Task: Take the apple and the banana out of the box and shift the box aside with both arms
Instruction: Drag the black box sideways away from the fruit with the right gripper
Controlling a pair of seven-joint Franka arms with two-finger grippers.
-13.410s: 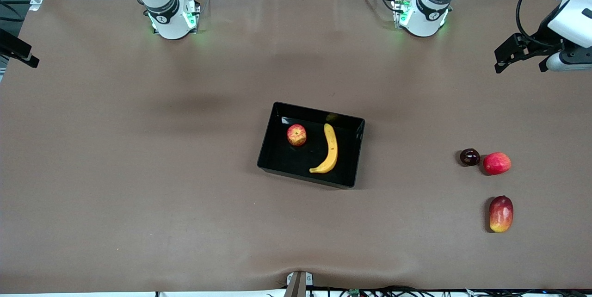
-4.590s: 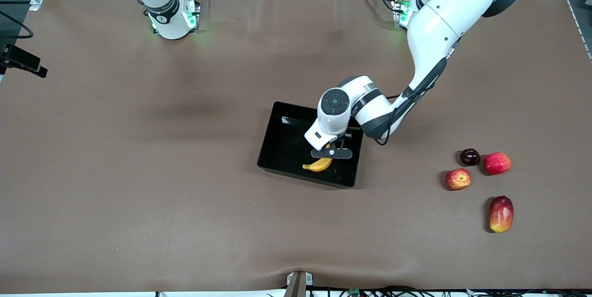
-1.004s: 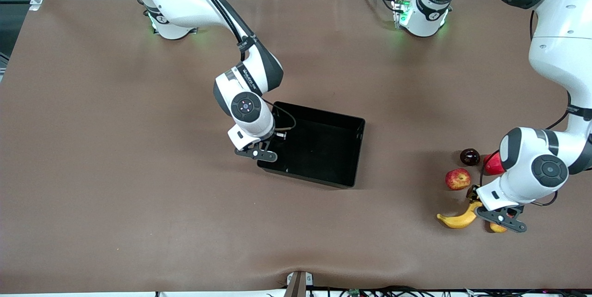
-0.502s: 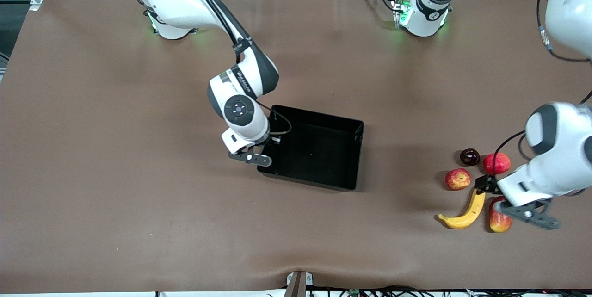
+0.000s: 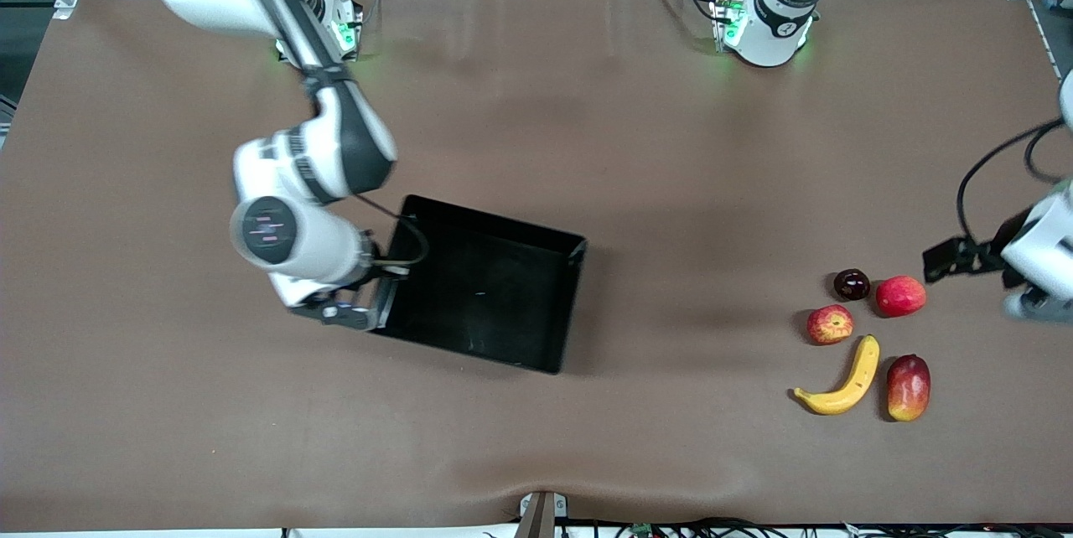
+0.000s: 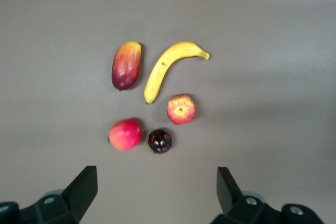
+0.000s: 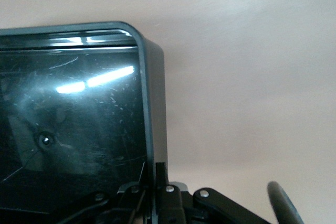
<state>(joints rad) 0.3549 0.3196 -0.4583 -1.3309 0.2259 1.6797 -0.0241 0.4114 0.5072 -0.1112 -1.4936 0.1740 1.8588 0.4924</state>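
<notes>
The black tray (image 5: 503, 303) is held empty above the table. My right gripper (image 5: 379, 307) is shut on the tray's wall at the right arm's end; the right wrist view shows the fingers (image 7: 167, 182) pinching that wall (image 7: 152, 103). The apple (image 5: 830, 324) and the banana (image 5: 842, 379) lie on the table toward the left arm's end, the banana nearer to the front camera. My left gripper (image 5: 943, 257) is open and empty, up in the air beside the fruit group. The left wrist view shows the banana (image 6: 168, 66) and the apple (image 6: 181, 109) past the open gripper (image 6: 156, 192).
A red-and-yellow mango (image 5: 908, 387) lies beside the banana. A plain red fruit (image 5: 901, 296) and a dark plum (image 5: 852, 284) lie just farther from the front camera than the apple. The brown table (image 5: 671, 144) has bare cloth between the tray and the fruits.
My right gripper has carried the tray toward the right arm's end of the table. My left gripper has let go of the banana, risen and drawn away from it.
</notes>
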